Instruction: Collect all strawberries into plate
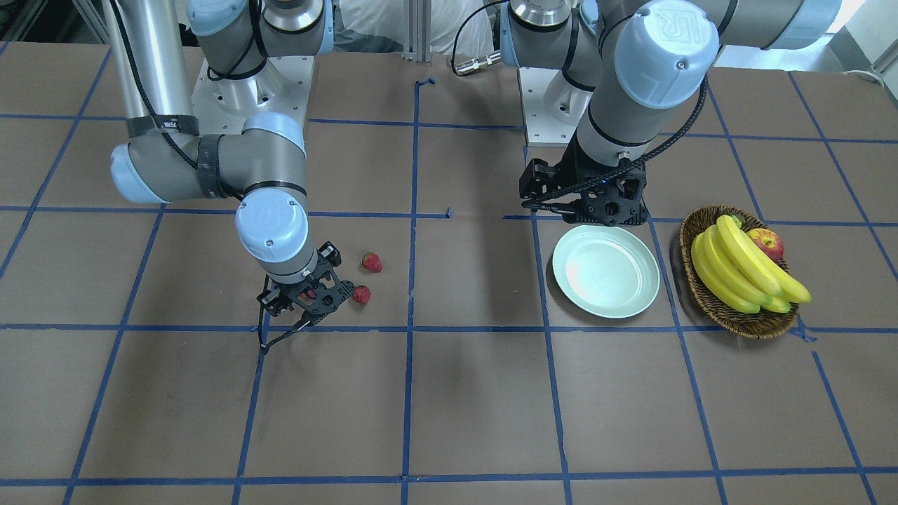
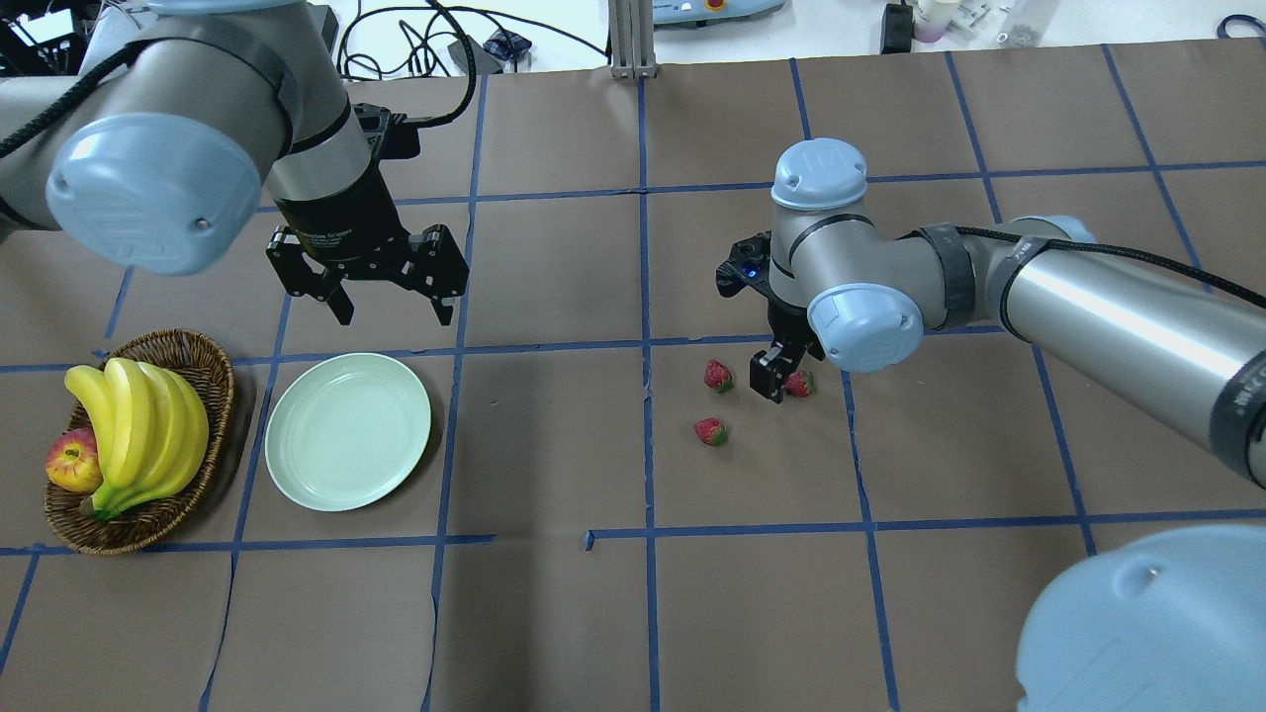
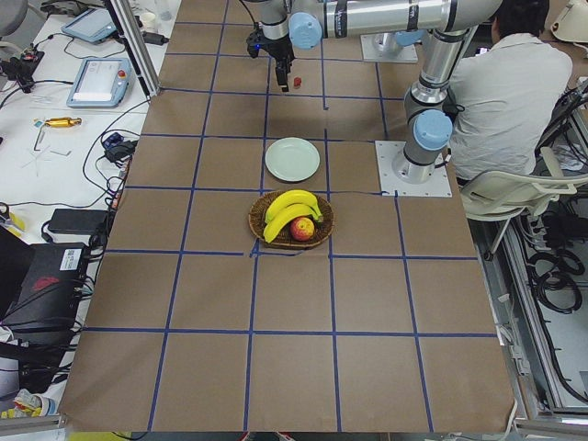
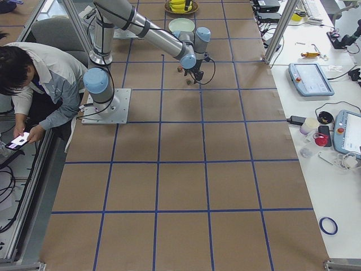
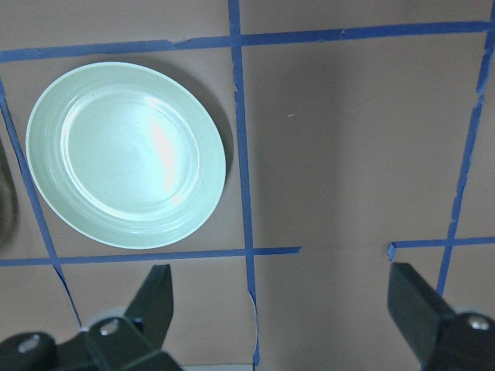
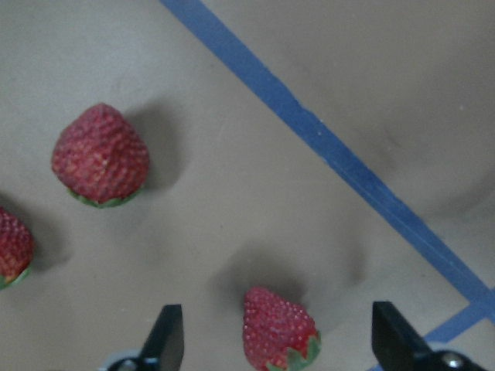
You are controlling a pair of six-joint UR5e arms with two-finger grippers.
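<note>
One small red strawberry (image 6: 278, 334) nearly hidden behind right pincer (image 6: 277, 311) in front view, half covered by wrist from overhead. Pincer spread wide, low over brown paper-covered desk (image 2: 554, 613), straddling that berry — contact not discernible. Two more small red strawberries (image 2: 719, 376), (image 2: 710, 431) loose just beside. Left pincer (image 5: 282, 297) spread, empty, near round pale mint-green plate (image 2: 348, 445) — well apart from all berries.

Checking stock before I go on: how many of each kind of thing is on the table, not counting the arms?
Strawberries: 3
Plate: 1
Basket: 1
Banana bunch: 1
Apple: 1
Total: 7
</note>
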